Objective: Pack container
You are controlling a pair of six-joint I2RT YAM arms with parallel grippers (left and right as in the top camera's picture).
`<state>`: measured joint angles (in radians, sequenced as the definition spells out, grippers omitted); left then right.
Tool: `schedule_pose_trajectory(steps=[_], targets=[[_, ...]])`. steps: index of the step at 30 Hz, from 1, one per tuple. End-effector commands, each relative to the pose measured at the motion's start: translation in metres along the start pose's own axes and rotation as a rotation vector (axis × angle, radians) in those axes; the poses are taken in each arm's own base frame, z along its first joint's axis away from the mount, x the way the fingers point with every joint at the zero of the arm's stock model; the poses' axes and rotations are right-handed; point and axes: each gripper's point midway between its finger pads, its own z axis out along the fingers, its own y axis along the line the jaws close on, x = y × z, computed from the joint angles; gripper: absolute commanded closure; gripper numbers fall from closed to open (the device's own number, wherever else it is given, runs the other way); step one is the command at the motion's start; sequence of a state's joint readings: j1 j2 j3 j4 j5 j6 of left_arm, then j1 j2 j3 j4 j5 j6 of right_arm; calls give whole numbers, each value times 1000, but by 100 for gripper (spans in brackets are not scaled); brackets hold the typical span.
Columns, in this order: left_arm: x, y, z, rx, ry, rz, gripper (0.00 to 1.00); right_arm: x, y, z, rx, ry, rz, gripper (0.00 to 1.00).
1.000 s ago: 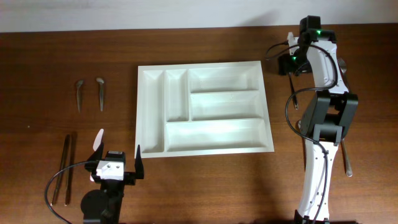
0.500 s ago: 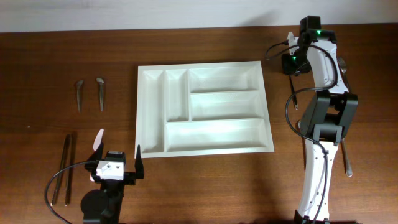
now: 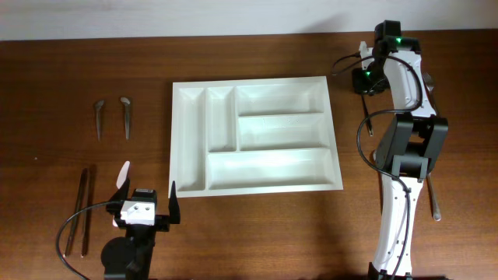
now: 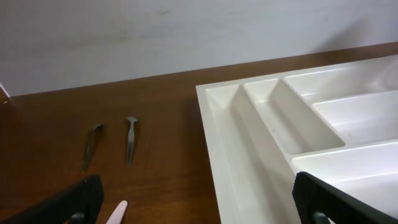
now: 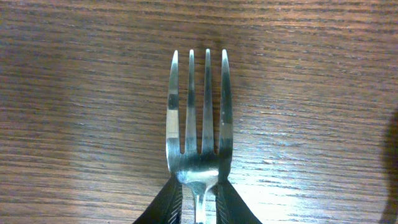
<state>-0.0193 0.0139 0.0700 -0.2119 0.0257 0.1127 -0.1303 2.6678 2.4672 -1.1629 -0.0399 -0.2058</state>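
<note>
Packing begins on a broad wooden counter, with the container lying flat at its middle, all five compartments bare. My right arm reaches to the far side, just off the container's far right corner. Its claw is closing around the neck of a fork, one finger on each side just below the tines. The fork lies flat on the wood, tines pointing away from the wrist. My left claw hangs released, jaws wide, near the front edge, holding nothing. I judge the step in hand to be the pickup of that fork. To do it well I want the grip square and firm on the neck before any lift, then a straight rise so the thin metal does not pivot or slip between the fingers. For room, the counter between the fork and the container's right wall is bare, so a short sideways carry looks open. The fork must clear the raised rim before it goes down into a long compartment. Two short utensils and two long utensils lie well apart on the left, out of that path.
</note>
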Motion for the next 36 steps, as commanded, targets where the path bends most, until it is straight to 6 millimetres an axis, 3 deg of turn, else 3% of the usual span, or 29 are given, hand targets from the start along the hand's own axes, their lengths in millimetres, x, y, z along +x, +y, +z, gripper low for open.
schedule_pose_trajectory(steps=[1, 5, 16, 25, 36], targets=[[1, 0, 0, -1, -5, 15, 1, 9, 4, 14, -3, 39, 0, 84], [1, 0, 0, -1, -5, 15, 1, 9, 4, 14, -3, 39, 0, 96], [1, 0, 0, -1, -4, 15, 1, 6, 3, 9, -2, 29, 23, 96], [1, 0, 0, -1, -4, 15, 1, -17, 11, -33, -50, -51, 102, 96], [1, 0, 0, -1, -4, 15, 1, -22, 15, -90, -69, -81, 272, 96]])
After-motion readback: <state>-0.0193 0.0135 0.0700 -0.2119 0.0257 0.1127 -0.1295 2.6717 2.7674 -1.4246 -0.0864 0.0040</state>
